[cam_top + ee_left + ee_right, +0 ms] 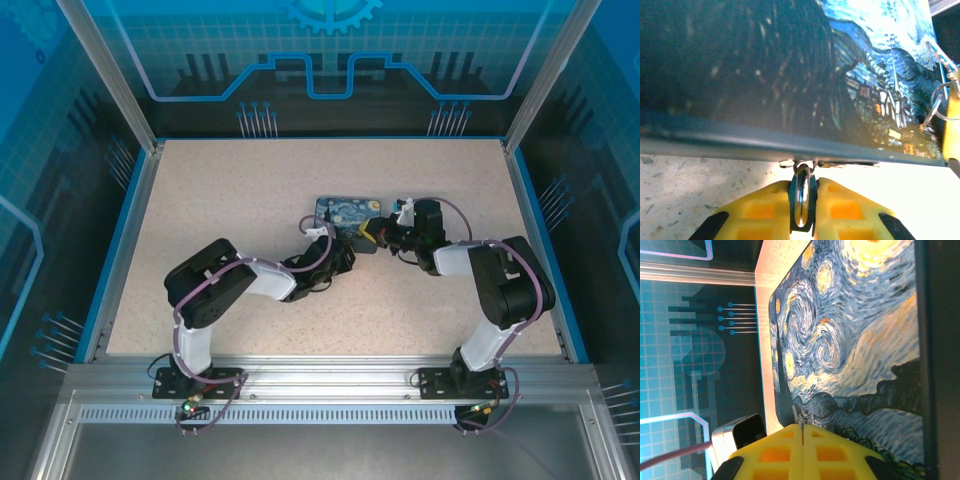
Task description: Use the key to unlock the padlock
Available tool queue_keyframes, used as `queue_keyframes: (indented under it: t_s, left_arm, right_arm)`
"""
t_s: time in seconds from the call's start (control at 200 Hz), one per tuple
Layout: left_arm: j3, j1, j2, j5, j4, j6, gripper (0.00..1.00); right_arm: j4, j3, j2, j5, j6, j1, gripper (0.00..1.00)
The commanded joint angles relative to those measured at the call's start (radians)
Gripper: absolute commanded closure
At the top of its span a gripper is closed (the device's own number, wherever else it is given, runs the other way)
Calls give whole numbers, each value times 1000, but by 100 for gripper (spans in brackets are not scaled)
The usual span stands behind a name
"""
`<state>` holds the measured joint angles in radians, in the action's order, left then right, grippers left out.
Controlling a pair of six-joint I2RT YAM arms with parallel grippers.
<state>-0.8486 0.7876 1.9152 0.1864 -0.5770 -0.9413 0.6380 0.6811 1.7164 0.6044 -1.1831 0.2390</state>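
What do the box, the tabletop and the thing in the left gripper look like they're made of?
Box: likely tin or card, glossy swirl print with glare. Tabletop: speckled beige, matte, stone-like laminate perhaps. Padlock, probably, in the left gripper: bright mirror-like shine, so metal.

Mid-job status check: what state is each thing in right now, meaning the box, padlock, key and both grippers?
left gripper: shut on the padlock.
right gripper: shut on the key.
box: lid down, flat on the table.
padlock: at the box's front edge, pinched edge-on; locked or not, cannot tell.
key: thin sliver at the right gripper's tips, away from the padlock.
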Motion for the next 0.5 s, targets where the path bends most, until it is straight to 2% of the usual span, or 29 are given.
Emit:
queue_keyframes:
  t_s: [0.0, 0.085, 0.23, 0.495]
  left_arm:
    - [4, -32, -52, -219, 24, -10, 100]
    - [7, -53, -55, -328, -8, -25, 100]
    - [28, -73, -57, -438, -90, -71, 100]
    - [68, -89, -83, -459, -166, -146, 100]
  right_arm:
    - [-71, 30, -34, 13, 32, -26, 100]
    - [-91, 46, -54, 23, 38, -27, 100]
    - [-105, 75, -85, 44, 37, -33, 100]
    - [-101, 45, -203, 58, 0, -35, 100]
